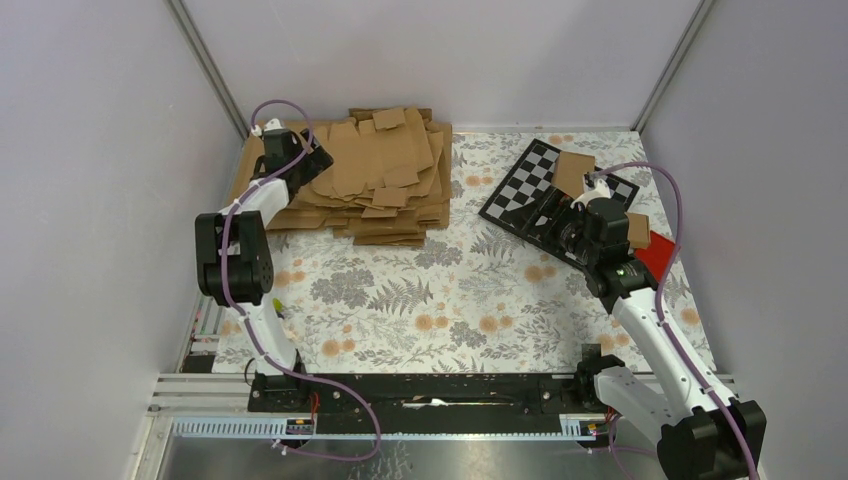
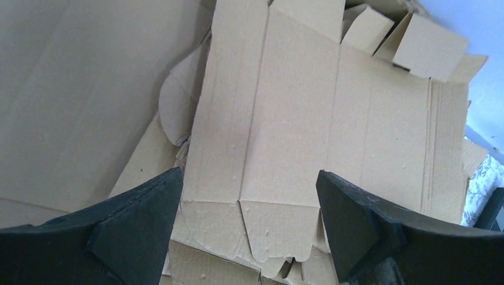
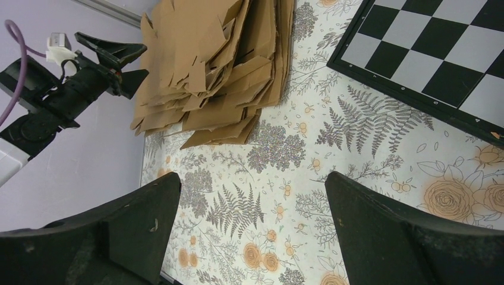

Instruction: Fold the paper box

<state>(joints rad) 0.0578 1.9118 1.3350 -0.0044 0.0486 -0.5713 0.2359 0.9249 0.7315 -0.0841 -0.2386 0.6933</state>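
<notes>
Starting at the near edge, both arms rise from a black rail bolted across the table's front. Beyond it a cloth printed with grey ferns and orange flowers covers the table. It lies flat, and its middle looks like the intended ground for the folding.

To the right, the right gripper hangs with its fingers wide apart and nothing between them. Its wrist view looks across the cloth toward the far left, so it seems to be waiting clear of the work, ready to help. It sits over the near edge of a checkerboard, with a red block just to its right. A cardboard piece lies on the board; whether it is flat or folded cannot be told.

At the far left, the left gripper hovers over a pile of brown blanks, fingers spread and holding nothing. The paper box is judged to be the top sheet there. It is unfolded and lies flat with its creases and flaps showing, framed between the open fingers. Whether the tips touch it cannot be told. The spread probably readies a pinch on the near edge, so folding has not begun.

Pale walls close the table on the left, far and right sides.
</notes>
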